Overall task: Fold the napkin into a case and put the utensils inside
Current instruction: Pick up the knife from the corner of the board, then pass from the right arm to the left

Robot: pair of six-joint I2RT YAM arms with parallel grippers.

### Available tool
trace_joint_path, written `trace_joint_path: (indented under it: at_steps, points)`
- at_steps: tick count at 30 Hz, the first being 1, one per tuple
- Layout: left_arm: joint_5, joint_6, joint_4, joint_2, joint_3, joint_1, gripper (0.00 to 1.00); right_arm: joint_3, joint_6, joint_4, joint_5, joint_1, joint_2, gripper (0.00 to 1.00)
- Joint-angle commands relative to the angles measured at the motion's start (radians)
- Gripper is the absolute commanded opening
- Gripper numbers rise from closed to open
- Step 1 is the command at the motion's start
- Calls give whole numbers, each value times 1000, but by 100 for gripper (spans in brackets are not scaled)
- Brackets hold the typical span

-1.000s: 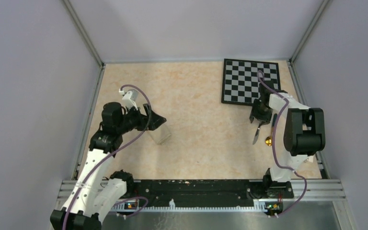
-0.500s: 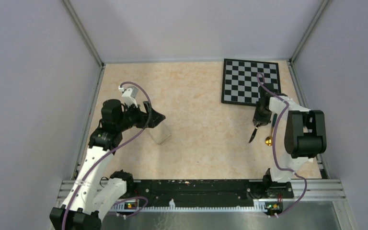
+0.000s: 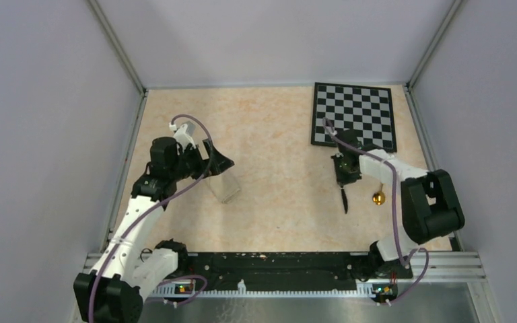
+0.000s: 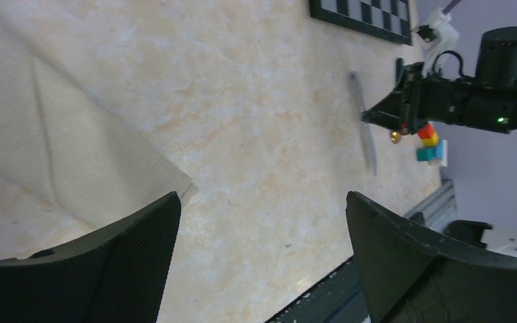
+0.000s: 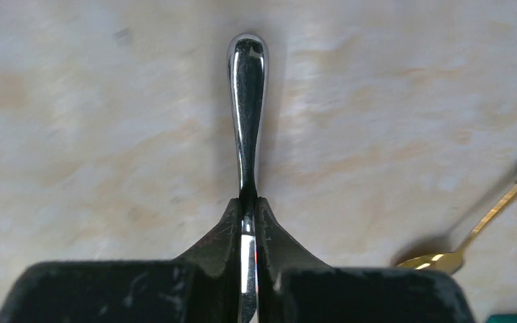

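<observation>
Your right pincer (image 5: pixel 249 219) is clamped on the knife (image 5: pixel 247 101). Carry it left, level, to the folded napkin (image 4: pixel 74 161), where your left pincer (image 4: pixel 262 202) hovers with its fingers apart.

a pale beige marbled tabletop (image 3: pixel 276 134) sits inside a booth of plain grey walls (image 3: pixel 40 134), with slanting aluminium posts (image 3: pixel 116 47) at the back corners. a black-and-white checkered board (image 3: pixel 353 114) lies flat at the far right. a black rail (image 3: pixel 276 261) runs along the near edge. the light is soft and even.
</observation>
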Motion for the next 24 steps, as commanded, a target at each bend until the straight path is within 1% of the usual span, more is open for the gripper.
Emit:
trace_joint_path:
  at_steps: [1, 3, 5, 7, 9, 12, 15, 18, 22, 24]
  points:
    - [187, -151, 230, 18, -103, 2, 96, -45, -131, 116, -165, 164, -177, 0]
    - [337, -262, 444, 61, -196, -1, 95, -66, -124, 189, -265, 205, -209, 0]
    - [405, -360, 611, 119, -258, -16, 94, -64, -104, 234, -335, 247, -212, 0]
    - [387, -409, 700, 181, -288, -57, 93, -53, -88, 271, -379, 298, -203, 0]
    - [338, -457, 773, 244, -310, -105, 92, -38, -59, 319, -409, 363, -190, 0]
    - [269, -523, 911, 297, -343, -176, 92, 27, -24, 338, -427, 443, -149, 0]
    - [190, -534, 917, 335, -332, -227, 91, 86, 12, 355, -454, 505, -104, 0]
    - [128, -556, 917, 347, -342, -231, 86, 134, 45, 367, -463, 551, -77, 0]
    - [75, -547, 906, 340, -337, -230, 80, 188, 68, 369, -465, 600, -38, 0]
    - [47, -531, 873, 338, -324, -230, 77, 205, 72, 370, -460, 624, -22, 0]
